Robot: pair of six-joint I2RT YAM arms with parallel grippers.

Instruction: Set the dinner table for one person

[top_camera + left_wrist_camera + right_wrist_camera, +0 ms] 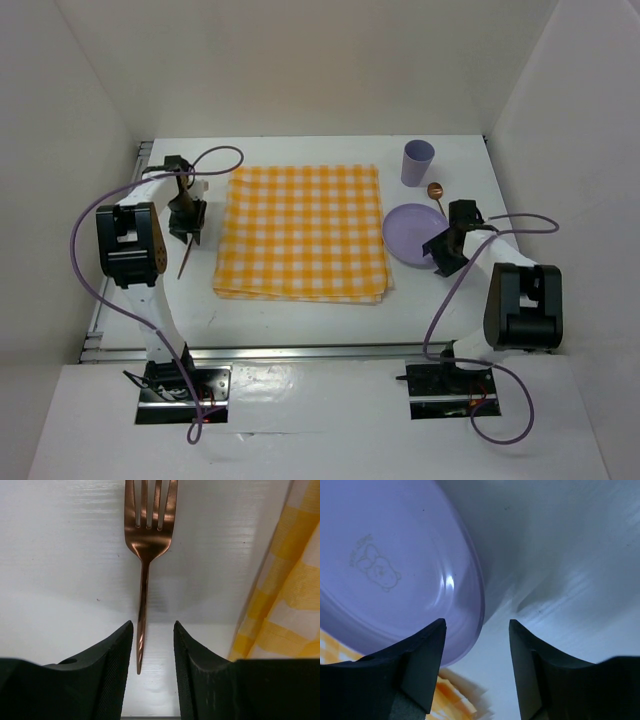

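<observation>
Top external: the dinner table carries a checked cloth at its centre. The left gripper hangs low over a copper fork on the bare tabletop just left of the cloth. The right gripper sits at the near-right rim of a purple plate, with a cup and spoon beyond it. Left wrist: jaws parted; the end of the fork handle lies between the fingers, nearer one than the other, nothing pinched. I would centre on the handle and go low before closing, since a thin flat handle will likely pivot if caught off-centre. Right wrist: jaws parted here too, fingers straddling the plate rim, one over the dish side and one outside; I can confirm no contact. I would take a deeper bite on the rim before closing, as a shallow pinch on smooth plastic may slip.
</observation>
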